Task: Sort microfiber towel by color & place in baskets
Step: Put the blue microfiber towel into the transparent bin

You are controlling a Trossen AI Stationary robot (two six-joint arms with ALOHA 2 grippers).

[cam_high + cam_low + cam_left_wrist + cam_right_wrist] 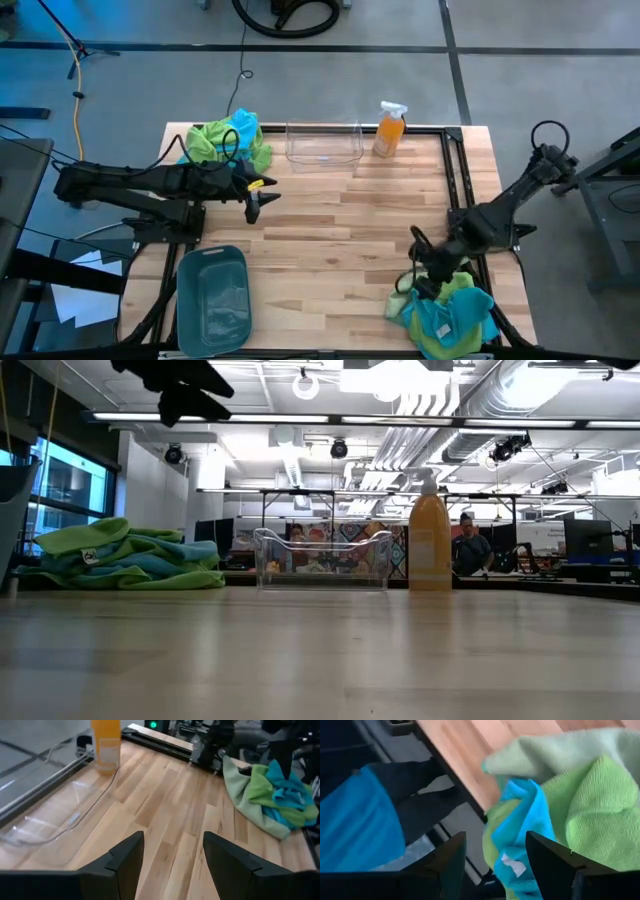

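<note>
on wooden table [340, 230], towels [232, 140] piled.

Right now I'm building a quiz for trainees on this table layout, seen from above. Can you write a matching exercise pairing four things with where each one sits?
Things:
1. clear see-through plastic basket
2. opaque teal-grey plastic basket
3. orange spray bottle
4. right gripper

Places:
A. near left corner of the table
B. over the green and blue towel pile at the near right corner
C. far edge, just right of the clear bin
D. far edge, around the middle

Pairs: 1-D, 2-A, 3-C, 4-B
</note>
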